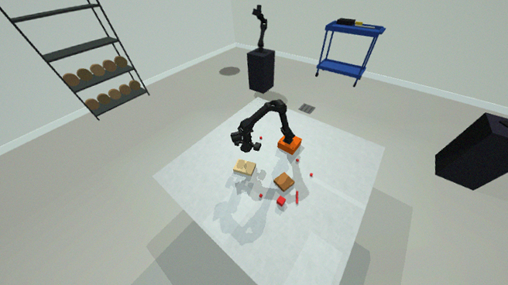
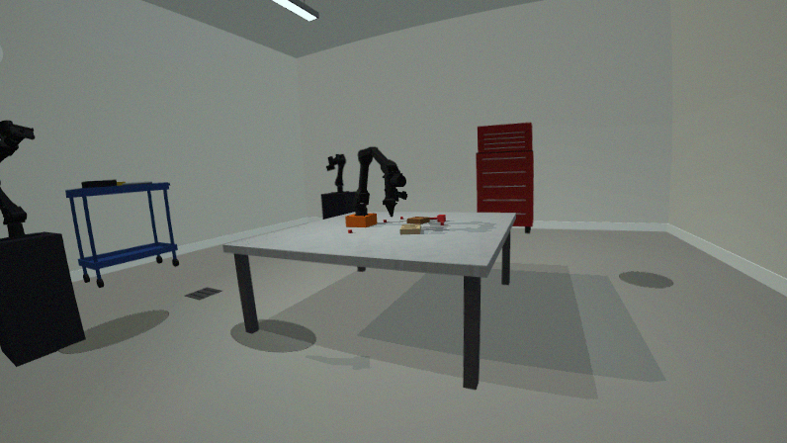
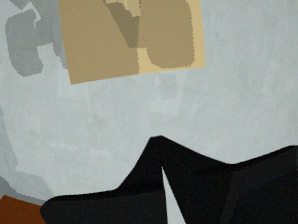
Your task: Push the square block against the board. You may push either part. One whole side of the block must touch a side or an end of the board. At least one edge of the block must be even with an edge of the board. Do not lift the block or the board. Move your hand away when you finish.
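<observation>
- Top view: the black arm (image 1: 268,111) rises from its orange base (image 1: 289,144), bends over at the elbow and reaches down and away from the base, its wrist turned toward the bench (image 1: 331,184).
- The fingers (image 1: 254,145) are pressed together with nothing between them; they hang above the bench and touch nothing.
- The pale tan square block (image 1: 244,167) lies flat just in front of the fingers, apart from them.
- The darker brown board (image 1: 284,181) lies flat further out on the bench, well apart from the block; no side of one meets the other.
- A red cube (image 1: 281,200), a thin red stick (image 1: 296,197) and a few tiny red bits lie near the board.
- Exterior view: the arm (image 2: 368,164) forms a tall arch, and the fingers (image 2: 392,210) point straight down, short of the bench (image 2: 380,258). The block (image 2: 410,228) lies nearer the camera than the board (image 2: 418,220).
- Wrist view: the closed fingers show as two dark wedges meeting at a narrow seam, and the block (image 3: 131,26) lies beyond them, crossed by shadow.
</observation>
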`<state>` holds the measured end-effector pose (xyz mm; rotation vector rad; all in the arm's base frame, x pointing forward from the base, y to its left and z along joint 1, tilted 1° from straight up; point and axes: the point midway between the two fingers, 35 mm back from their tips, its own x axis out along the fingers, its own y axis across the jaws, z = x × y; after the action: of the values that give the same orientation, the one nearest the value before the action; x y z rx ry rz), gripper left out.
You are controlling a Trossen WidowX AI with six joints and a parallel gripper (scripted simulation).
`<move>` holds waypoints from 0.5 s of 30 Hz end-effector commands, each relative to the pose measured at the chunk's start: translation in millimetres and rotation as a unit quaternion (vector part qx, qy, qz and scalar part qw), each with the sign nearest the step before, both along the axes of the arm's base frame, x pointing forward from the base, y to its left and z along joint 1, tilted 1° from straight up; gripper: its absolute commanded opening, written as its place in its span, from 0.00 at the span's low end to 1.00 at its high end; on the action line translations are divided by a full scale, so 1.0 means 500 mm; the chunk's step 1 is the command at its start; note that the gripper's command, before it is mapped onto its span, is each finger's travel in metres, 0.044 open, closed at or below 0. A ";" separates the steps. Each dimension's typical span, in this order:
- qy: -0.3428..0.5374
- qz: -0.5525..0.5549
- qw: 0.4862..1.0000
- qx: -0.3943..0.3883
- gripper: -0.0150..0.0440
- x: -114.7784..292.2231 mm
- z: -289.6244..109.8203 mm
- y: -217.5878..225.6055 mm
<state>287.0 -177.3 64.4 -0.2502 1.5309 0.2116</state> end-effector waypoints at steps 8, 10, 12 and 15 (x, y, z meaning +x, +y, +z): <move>-0.002 0.002 1.000 0.000 0.25 0.000 0.096 0.001; -0.002 0.002 1.000 0.000 0.25 0.000 0.096 0.001; -0.002 0.002 1.000 0.000 0.25 0.000 0.096 0.001; -0.002 0.002 1.000 0.000 0.25 0.000 0.096 0.001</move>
<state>287.2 -176.9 111.8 -0.2538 1.5266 0.2099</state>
